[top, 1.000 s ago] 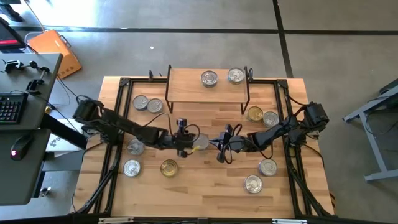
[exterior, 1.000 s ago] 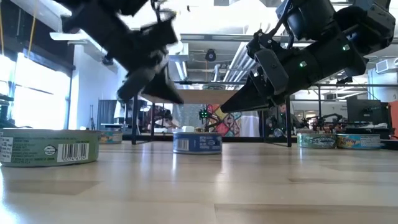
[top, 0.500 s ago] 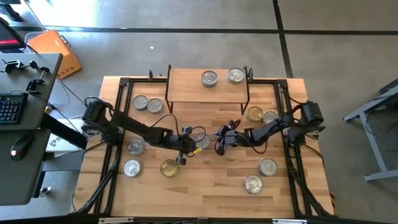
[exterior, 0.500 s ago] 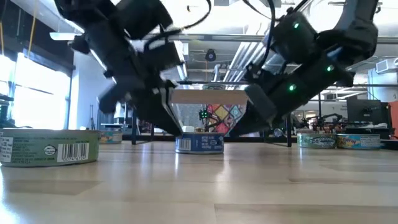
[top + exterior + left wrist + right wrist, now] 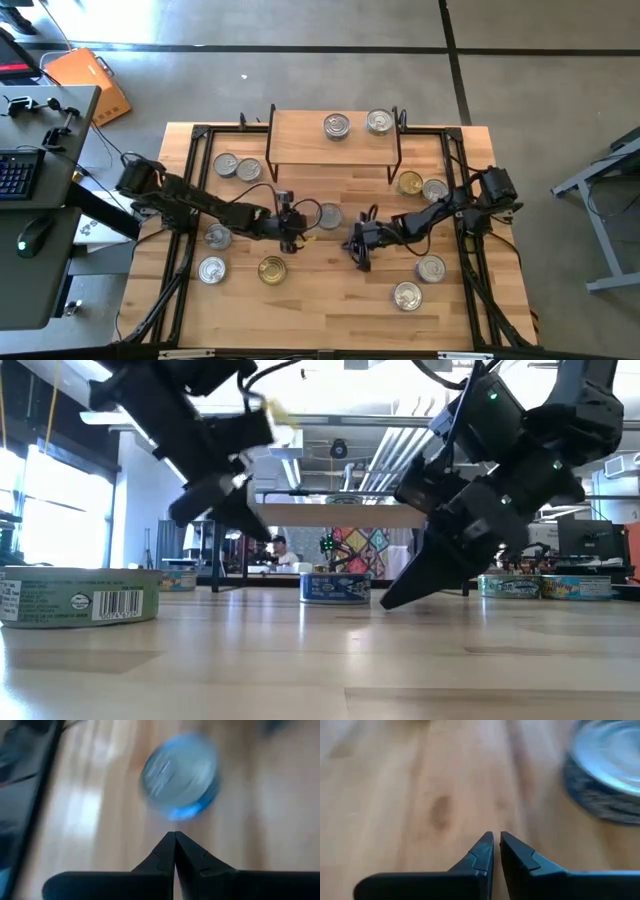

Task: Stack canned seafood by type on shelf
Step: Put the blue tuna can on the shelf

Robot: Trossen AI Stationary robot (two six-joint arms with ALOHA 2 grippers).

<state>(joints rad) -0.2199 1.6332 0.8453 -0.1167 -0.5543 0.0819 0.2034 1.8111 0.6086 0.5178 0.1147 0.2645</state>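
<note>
Scattering across the bench (image 5: 330,300) were about a dozen flat round tins, and only two silver-lidded ones (image 5: 337,126) (image 5: 379,122) stood on the shelf (image 5: 300,140) at the far edge, side by side, not stacked, so the sorting looked barely begun.

At the left, two tins (image 5: 226,165) (image 5: 249,170) sat touching beside the shelf's left legs, with two more silver tins (image 5: 217,236) (image 5: 211,270) and a gold-lidded tin (image 5: 272,269) nearer.

The left gripper (image 5: 291,240) hung low at mid-bench, fingers pressed together and empty, just left of a blue-sided tin (image 5: 329,215) that lay between the two arms. Half a second earlier that gripper reached closer to the tin; it had since drawn back leftward, leaving the tin on the wood.

The right gripper (image 5: 357,248), fingers nearly closed and holding nothing, pointed down at bare bench just near of the tin, probably lining up a fresh approach. It had moved nearer and lower than before.

Farther right lay a gold tin (image 5: 410,183) touching a silver one (image 5: 435,190), and two more (image 5: 430,268) (image 5: 407,295) nearer.
</note>
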